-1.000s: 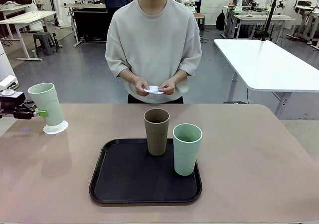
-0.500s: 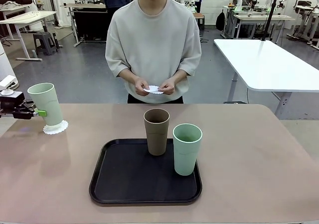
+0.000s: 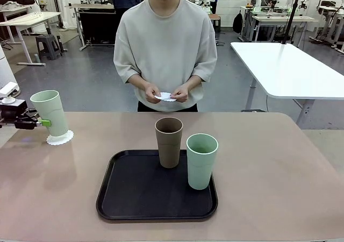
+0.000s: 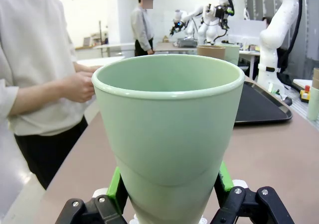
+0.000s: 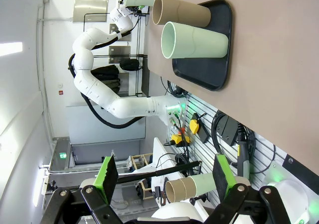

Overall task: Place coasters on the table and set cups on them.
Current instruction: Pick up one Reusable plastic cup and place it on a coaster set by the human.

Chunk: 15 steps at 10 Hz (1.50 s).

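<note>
Pale green and matte, the cup (image 3: 50, 113) sits between the green pads of the left gripper (image 3: 44, 122), which clasp it low on its wall. It is at the left edge of the table (image 3: 279, 172), towards the far left corner. Its base is on or just above a white paper coaster (image 3: 60, 139) (whether it has fully touched down cannot be told). In the front view the lacy rim shows more on the side towards the table's middle, so the cup probably sits off centre towards the edge.

The step in hand looks like setting this first cup down. To do it well, bring the cup upright, since it seems to lean a little outward, and lower it straight until the base rests flat. The coaster is thin and light, so any sideways nudge with weight on it could crease or drag it. Then part the fingers evenly and draw back level, away from the cup, without brushing its wall.

The right gripper (image 5: 162, 176) hangs off the table with its fingers spread wide and nothing between them. A brown cup (image 3: 169, 141) and a second green cup (image 3: 201, 160) wait on the black tray (image 3: 129, 199) near the front edge. At the far edge, the person's hands (image 3: 166, 94) hold more white coasters (image 3: 164, 97).
</note>
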Tool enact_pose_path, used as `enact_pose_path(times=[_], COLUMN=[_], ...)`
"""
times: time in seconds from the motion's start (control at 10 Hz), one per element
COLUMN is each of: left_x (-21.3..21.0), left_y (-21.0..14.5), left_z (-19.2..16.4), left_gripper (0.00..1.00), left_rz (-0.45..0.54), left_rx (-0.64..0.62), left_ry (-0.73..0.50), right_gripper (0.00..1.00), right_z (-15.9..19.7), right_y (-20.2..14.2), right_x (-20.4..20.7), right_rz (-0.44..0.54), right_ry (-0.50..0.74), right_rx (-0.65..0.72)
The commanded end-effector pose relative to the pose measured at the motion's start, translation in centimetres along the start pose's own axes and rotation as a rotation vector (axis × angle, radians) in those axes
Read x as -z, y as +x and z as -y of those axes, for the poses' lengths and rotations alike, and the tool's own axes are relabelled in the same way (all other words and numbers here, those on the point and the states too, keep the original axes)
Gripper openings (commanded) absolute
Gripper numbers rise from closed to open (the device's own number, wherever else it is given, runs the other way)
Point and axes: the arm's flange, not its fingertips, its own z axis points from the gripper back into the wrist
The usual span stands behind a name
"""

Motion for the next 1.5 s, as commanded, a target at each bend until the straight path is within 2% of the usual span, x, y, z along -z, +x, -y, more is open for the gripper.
enact_pose_path(times=[0.0, 0.7, 1.4], left_x=[0.0, -0.2, -0.2], left_y=[0.0, -0.9, -1.9], left_z=[0.0, 0.1, -0.5], left_gripper=[0.85, 0.85, 0.85], left_rz=[0.0, -0.016, 0.004], left_rx=[0.0, 0.019, 0.028], left_ry=[0.0, -0.064, -0.073], right_gripper=[1.0, 1.0, 1.0], right_z=[0.0, 0.0, 0.0], right_y=[0.0, 0.0, 0.0], right_x=[-0.1, -0.1, -0.1], right_rz=[0.004, 0.004, 0.004], right_ry=[0.012, 0.012, 0.012], right_rx=[-0.006, -0.006, -0.006])
